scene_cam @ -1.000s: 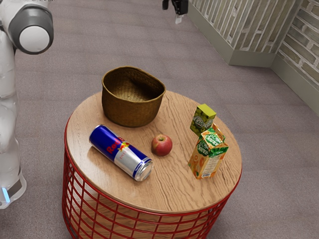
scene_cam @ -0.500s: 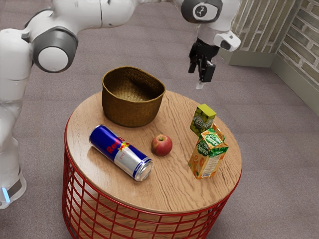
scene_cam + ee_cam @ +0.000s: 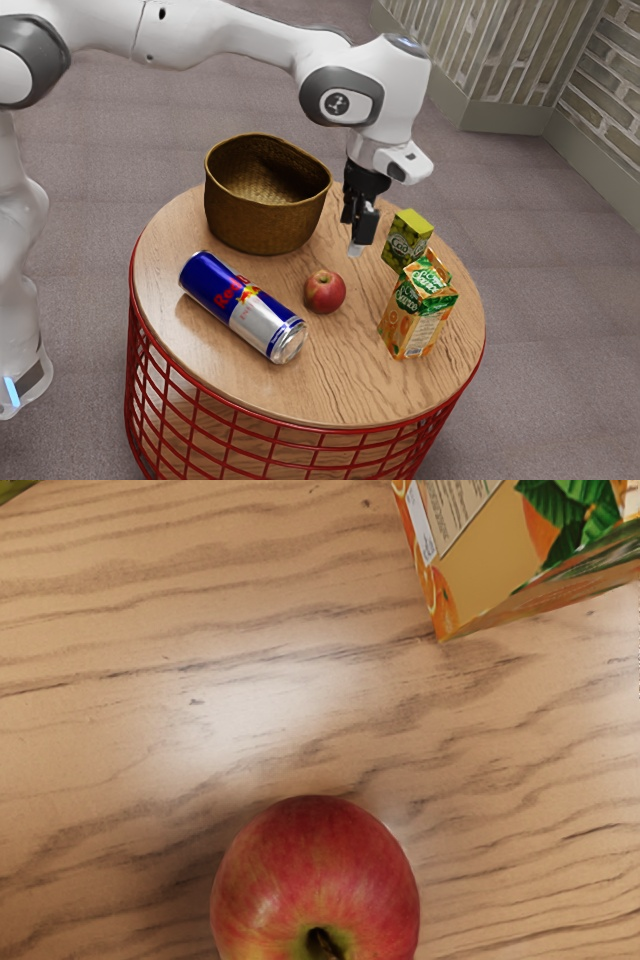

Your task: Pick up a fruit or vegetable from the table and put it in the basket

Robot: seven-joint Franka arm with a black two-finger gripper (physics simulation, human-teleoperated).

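Five things stand or lie on the round wooden table (image 3: pixel 290 395), above its red wire frame (image 3: pixel 225 435). From the exterior view's left, the white arm (image 3: pixel 225 35) reaches across, over the far part of the tabletop.

The first thing is a blue and silver can (image 3: pixel 240 305) lying on its side. Its long axis slants toward the viewer and the exterior view's right, with the silver lid at the nearer end. Behind it stands the woven brown basket (image 3: pixel 262 225), its mouth facing up.

Next comes the red apple (image 3: pixel 325 292), on the table outside the basket, between the can and the cartons and apart from them. It sits upright, stem end up; the wrist view looks down into the stem hollow. The body is nearly round, so the core gives its clearest axis, and that runs about straight up from the wood.

Just beyond the apple and above it hangs the black gripper (image 3: pixel 357 244), pointing down. How far open it is I cannot tell; it has hold of nothing, and the apple is apart from it.

Farther right are a small green box (image 3: pixel 406 242), upright, and the nearer, bigger orange juice carton (image 3: pixel 416 312), also upright; I cannot tell whether they touch.
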